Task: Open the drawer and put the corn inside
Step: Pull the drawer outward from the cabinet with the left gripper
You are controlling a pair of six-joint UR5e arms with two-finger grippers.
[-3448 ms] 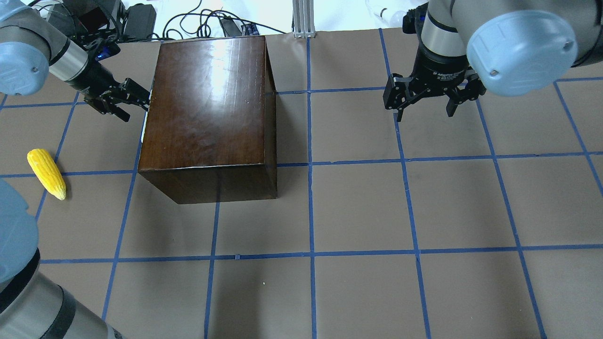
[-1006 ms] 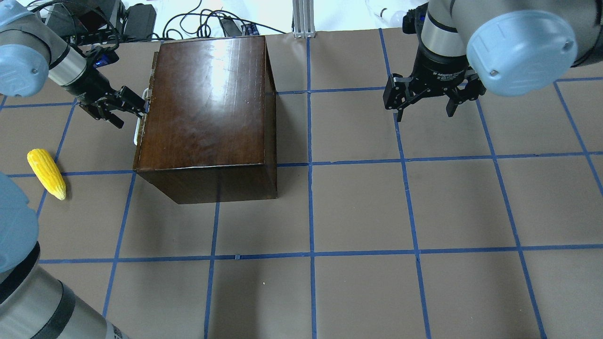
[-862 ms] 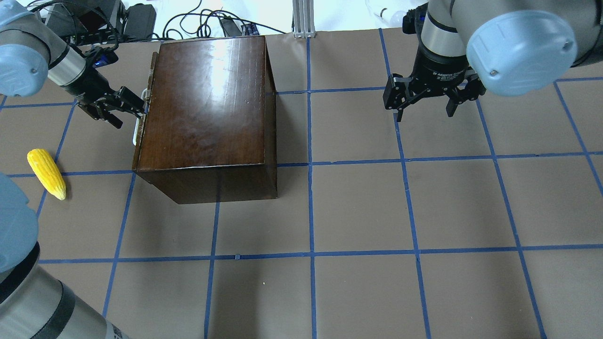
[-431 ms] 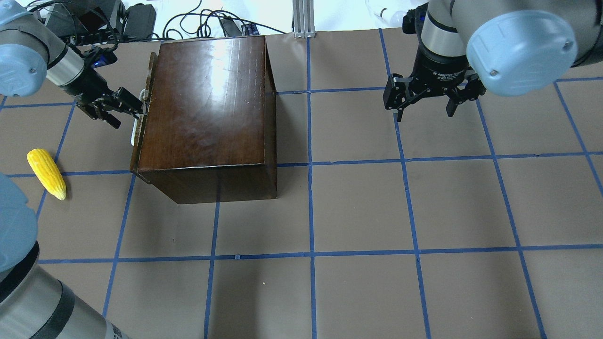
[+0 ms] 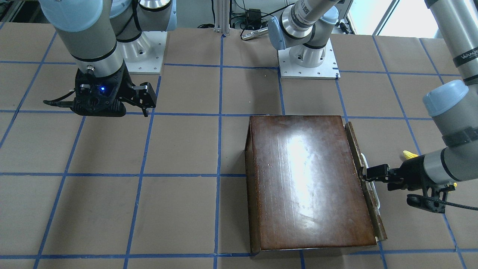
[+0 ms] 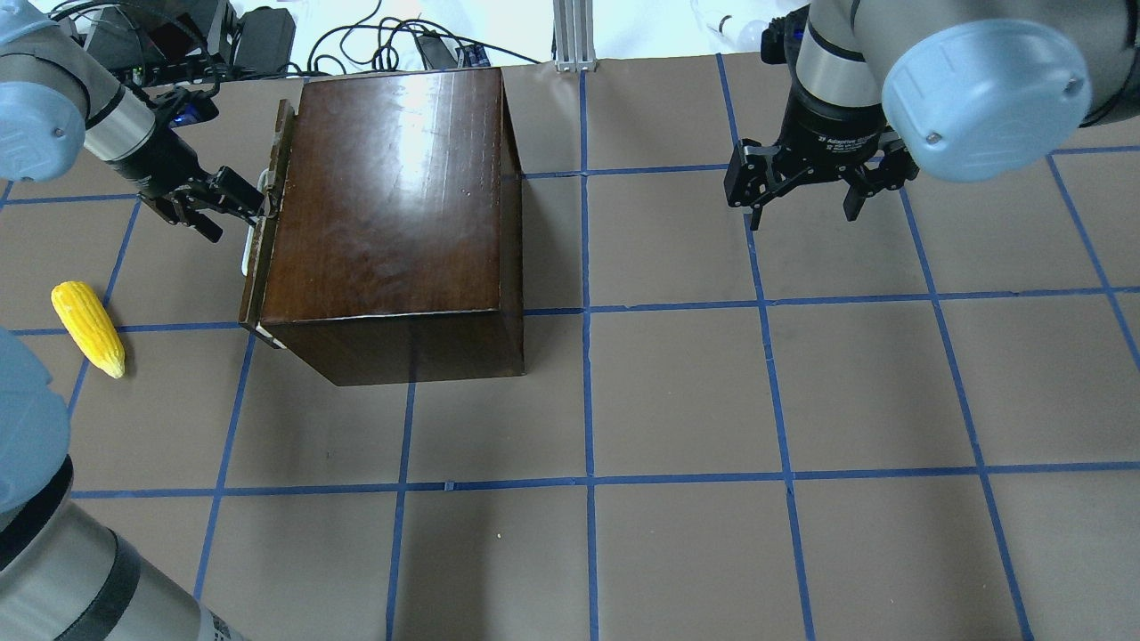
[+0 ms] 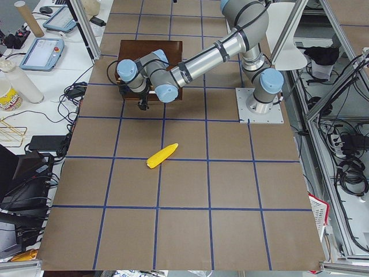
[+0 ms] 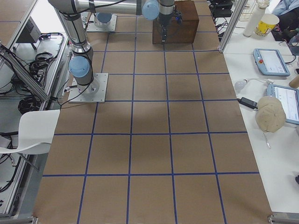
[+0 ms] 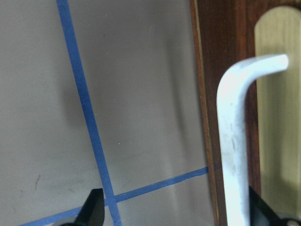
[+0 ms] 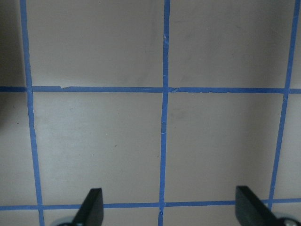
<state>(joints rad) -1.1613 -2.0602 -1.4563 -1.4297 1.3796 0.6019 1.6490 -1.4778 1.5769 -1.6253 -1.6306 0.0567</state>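
Drawer sits slightly out of the box, corn well apart on that side. We log left gripper spread, handle beside one finger; right gripper spread.

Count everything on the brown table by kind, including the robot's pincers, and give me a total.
glossy dark-brown wooden box: 1
slightly open drawer with dark-brown front panel and white bar handle: 1
bright yellow tapered corn cob: 1
black two-finger pincers: 2 (left pincer, right pincer)
Total: 5
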